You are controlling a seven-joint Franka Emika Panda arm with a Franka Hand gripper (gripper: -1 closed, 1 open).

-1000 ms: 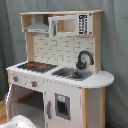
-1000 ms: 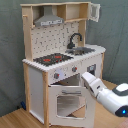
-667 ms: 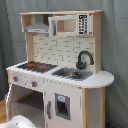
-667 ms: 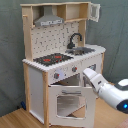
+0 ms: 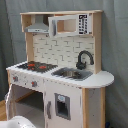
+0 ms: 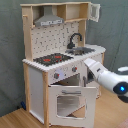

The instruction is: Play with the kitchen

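White-painted panels and pale wood make up the tall toy play kitchen (image 6: 60, 65); it stands on the wooden floor (image 6: 15, 117) before a grey curtain (image 5: 115, 45), seen in both exterior views. Its black stovetop with red rings (image 6: 52, 58) sits beside the grey sink (image 6: 86, 50) and curved black faucet (image 6: 75, 39) — a range hood (image 6: 49, 20) hangs above. In the second exterior view the windowed oven door (image 6: 69, 102) stands swung sideways and open, so the oven is reachable; the white robot arm (image 6: 107, 77) reaches in from the second exterior view's right, its tip (image 6: 88, 66) near the knobs (image 6: 57, 75) on the front panel, probably to work a knob or the door; whether its fingers are clenched or released I cannot tell.
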